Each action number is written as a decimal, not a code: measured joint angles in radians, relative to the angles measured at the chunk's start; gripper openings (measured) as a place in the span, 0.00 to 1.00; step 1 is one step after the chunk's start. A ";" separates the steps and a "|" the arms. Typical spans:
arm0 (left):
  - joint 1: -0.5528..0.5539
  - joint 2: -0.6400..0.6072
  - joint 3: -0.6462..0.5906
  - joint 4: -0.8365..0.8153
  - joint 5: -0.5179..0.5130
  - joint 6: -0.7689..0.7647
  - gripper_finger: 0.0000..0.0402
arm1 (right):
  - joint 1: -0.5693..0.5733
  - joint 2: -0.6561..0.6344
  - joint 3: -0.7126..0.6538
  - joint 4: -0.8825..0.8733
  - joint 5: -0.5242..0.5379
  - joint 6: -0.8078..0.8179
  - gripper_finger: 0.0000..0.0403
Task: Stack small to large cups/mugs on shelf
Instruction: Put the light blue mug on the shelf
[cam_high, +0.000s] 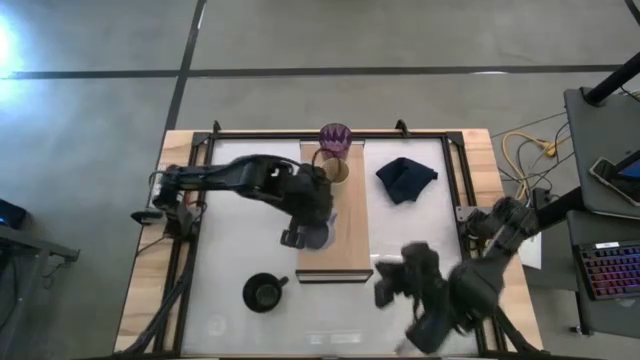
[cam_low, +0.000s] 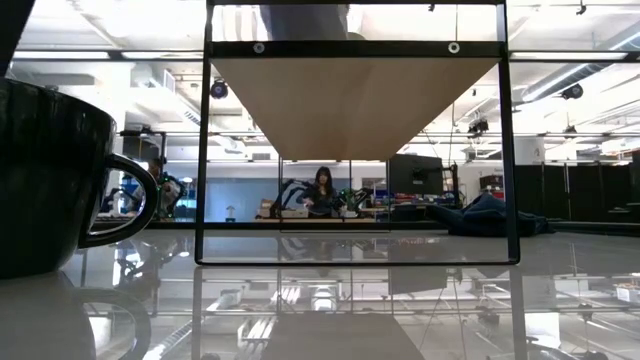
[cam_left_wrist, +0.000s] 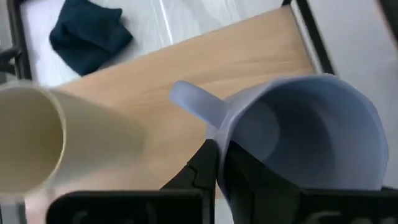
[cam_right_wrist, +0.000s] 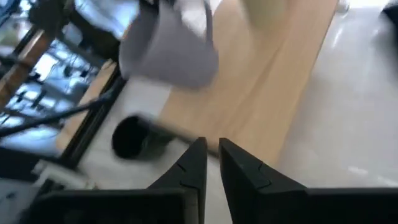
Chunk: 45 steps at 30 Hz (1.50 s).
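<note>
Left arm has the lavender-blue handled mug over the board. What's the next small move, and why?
Probably lower the lavender-blue handled mug onto the bare wood just beside the small beige cup. The left gripper holds it by the rim above the long light-wood board, the tall translucent purple tumbler and beige cup already stand at the far end, and the wide black handled mug waits on the table.

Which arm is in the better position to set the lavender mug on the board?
Left. The left gripper already grips the lavender mug by its rim above the wooden board, beside the beige cup. The right gripper is empty, at the board's near end.
</note>
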 joint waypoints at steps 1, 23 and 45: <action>0.006 0.011 0.000 0.008 0.000 0.028 0.00 | -0.023 -0.009 -0.007 -0.003 -0.003 -0.022 0.08; 0.128 0.072 -0.002 0.011 0.111 0.182 0.04 | -0.373 -0.216 -0.257 0.120 -0.201 -0.383 0.02; 0.114 -0.038 -0.038 0.025 0.025 0.006 0.22 | -0.373 -0.304 -0.413 0.232 -0.220 -0.390 0.02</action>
